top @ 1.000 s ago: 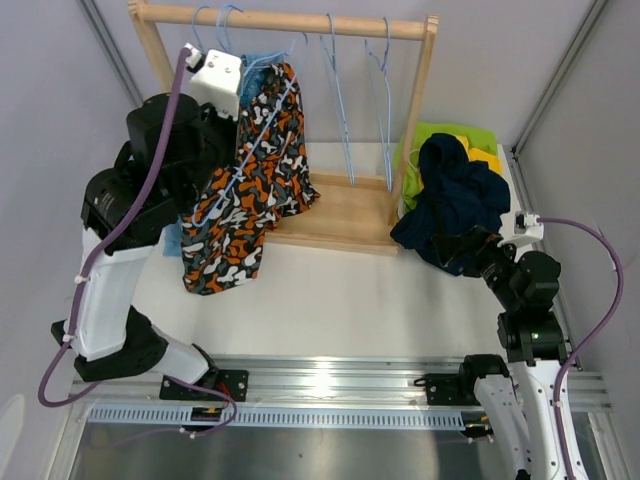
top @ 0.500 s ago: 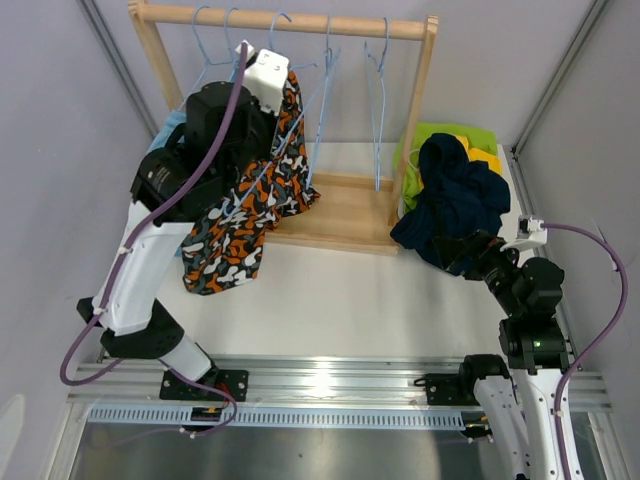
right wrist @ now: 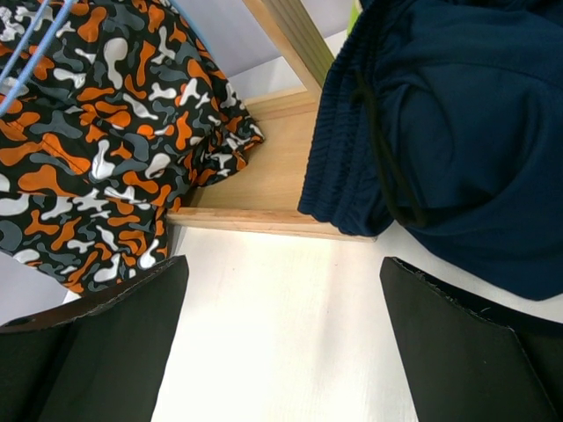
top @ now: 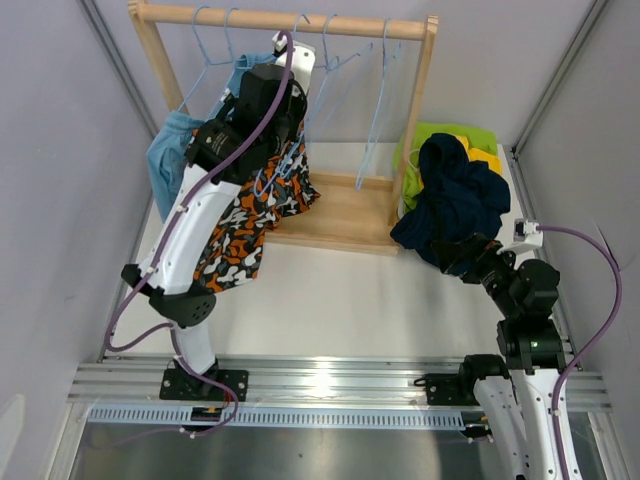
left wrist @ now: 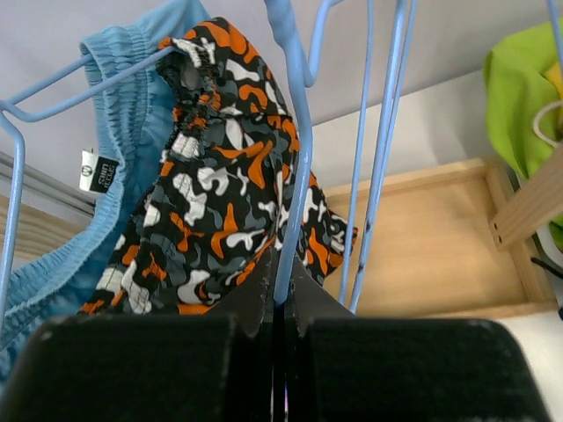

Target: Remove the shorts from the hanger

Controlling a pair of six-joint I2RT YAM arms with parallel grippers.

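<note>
Top external, with the wooden rack (top: pixel 416 110) as reference and the white surface (top: pixel 340 300) in front of it.

Three pairs are already off, heaped against the rack's right post: navy shorts (top: pixel 455 195) in front, lime green pair (top: pixel 445 132) and yellow pair (top: pixel 487 157) behind. Two to go:
- Camo shorts (top: pixel 240 230) hang under the rack's left half, draped past the front of its base, hem low toward the surface.
- Light blue shorts (top: pixel 165 165) hang at the rack's far left end, just beside the camo.

Empty hangers (left wrist: pixel 398 44) sit on the right half of the rail, tilted.

Left hand (left wrist: pixel 283 303) is up under the rail, pinched tight on the blue wire of the camo pair's hanger (left wrist: pixel 295 176). The waistband is bunched on another stretch of wire, away from the fingers. Right hand (right wrist: pixel 281 352) is spread wide with nothing in it, low in front of the rack's right post, near the navy heap.

Risks, my read:
- The elastic waistband grips the wire, so a pull drags the hanger along instead of sliding the fabric off.
- The held wire sits close to the neighbouring empty wires and could hook and tangle.
- The light blue waistband touches the camo and may get dragged too.
- Can't tell if the hook is on the rail, as the arm hides it. If it's off, the lot could drop onto the rack base.
</note>
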